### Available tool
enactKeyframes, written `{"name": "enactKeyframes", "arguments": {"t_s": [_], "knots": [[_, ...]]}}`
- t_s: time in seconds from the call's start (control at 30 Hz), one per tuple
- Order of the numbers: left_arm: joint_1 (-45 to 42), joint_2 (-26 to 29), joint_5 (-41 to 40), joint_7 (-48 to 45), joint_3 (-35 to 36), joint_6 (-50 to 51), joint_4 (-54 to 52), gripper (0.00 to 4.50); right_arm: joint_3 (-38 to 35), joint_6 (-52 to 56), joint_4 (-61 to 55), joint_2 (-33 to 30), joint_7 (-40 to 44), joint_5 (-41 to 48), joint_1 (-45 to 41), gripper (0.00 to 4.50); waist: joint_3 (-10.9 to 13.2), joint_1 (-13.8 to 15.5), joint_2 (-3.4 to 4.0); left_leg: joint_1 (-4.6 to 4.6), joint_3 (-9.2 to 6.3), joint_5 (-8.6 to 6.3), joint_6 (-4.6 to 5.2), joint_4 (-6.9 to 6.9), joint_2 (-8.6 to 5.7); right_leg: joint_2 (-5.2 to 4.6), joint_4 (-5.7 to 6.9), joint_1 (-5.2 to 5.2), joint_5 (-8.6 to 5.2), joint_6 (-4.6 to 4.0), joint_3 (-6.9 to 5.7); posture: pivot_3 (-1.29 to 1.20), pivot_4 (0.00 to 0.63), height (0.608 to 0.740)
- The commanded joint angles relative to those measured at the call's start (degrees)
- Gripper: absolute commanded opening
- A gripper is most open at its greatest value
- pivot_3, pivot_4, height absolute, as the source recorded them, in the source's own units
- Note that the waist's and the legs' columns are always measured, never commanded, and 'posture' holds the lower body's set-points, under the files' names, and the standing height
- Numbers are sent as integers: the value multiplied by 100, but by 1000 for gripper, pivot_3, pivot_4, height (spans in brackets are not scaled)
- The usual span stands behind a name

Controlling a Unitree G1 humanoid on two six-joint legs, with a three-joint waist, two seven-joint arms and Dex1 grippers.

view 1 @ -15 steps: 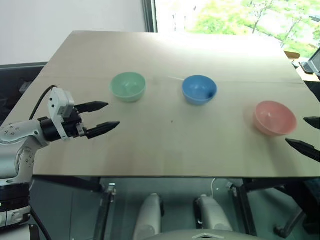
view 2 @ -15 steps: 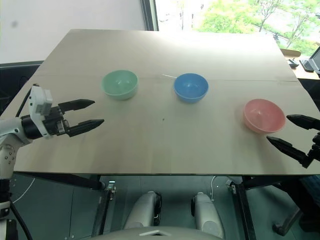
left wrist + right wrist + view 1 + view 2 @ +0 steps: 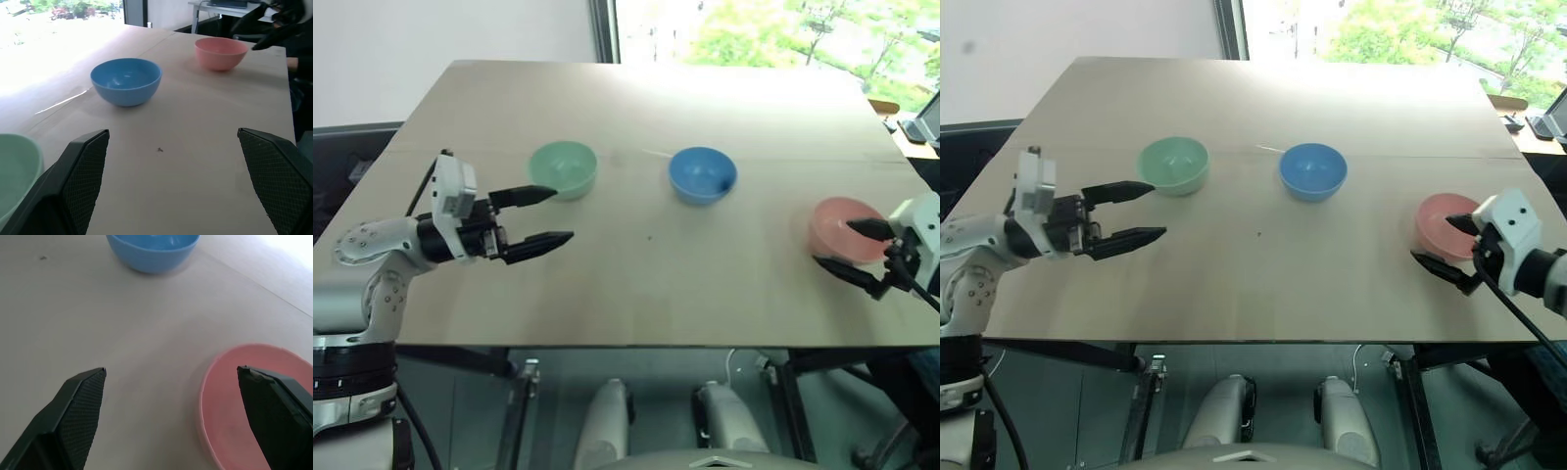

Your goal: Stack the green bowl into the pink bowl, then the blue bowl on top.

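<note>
Three small bowls stand on the wooden table (image 3: 636, 294). The green bowl (image 3: 563, 168) is at the left, the blue bowl (image 3: 702, 174) in the middle, the pink bowl (image 3: 837, 232) at the right. My left gripper (image 3: 551, 215) is open, its upper fingertip just in front of the green bowl's near rim. My right gripper (image 3: 837, 247) is open too, one finger over the pink bowl's rim and the other above the table in front of it. In the right wrist view the pink bowl (image 3: 244, 401) lies beside one finger, with the blue bowl (image 3: 152, 252) beyond.
The table's near edge (image 3: 636, 345) runs nearer to me than both grippers. A window (image 3: 764, 29) lies beyond the far edge. A desk with dark items (image 3: 918, 122) stands at the far right. A thin pale streak (image 3: 656, 153) marks the tabletop between the green and blue bowls.
Both arms have moved inward over the table. The left gripper went right toward the green bowl. The right gripper came in from the right edge to the pink bowl's rim.
</note>
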Motion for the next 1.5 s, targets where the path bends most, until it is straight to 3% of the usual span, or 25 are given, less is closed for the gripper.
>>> {"name": "enactKeyframes", "arguments": {"t_s": [0.03,0.37,0.7,0.97,1.27,1.5], "knots": [[-96,7,-102,-160,-93,-65,-443,4443,472,177,317,70,-412,-427,-425,4500,0,10,1,-1,2,0,0,1,-1,-1,0,-1,0,0,2,0,150,740],[-312,-92,-310,-151,-201,63,-721,4443,957,351,925,251,-642,-914,-976,4500,1,9,2,-1,1,0,0,1,-1,0,1,-2,0,0,1,0,150,740],[112,-130,-311,95,123,-24,-873,4500,1252,340,1053,444,-546,-1067,-1305,168,1,-2,2,-1,1,0,0,1,0,1,2,-3,0,0,1,0,150,740],[653,-171,-218,305,425,-201,-965,4500,1687,-13,719,539,-228,-1203,-1551,77,1,-17,3,1,2,0,0,2,1,1,4,-3,0,0,3,0,150,740],[614,-135,-142,469,467,-364,-886,4500,2505,1085,-891,1130,267,-118,-2290,77,3,21,5,-4,-1,0,0,3,3,2,12,-9,0,-1,0,0,150,740],[670,-167,-158,594,442,-361,-1018,4500,3700,849,-160,2213,-225,-757,-2849,77,2,-30,2,-2,0,0,0,13,4,5,25,-12,-1,-3,0,0,150,740]]}}
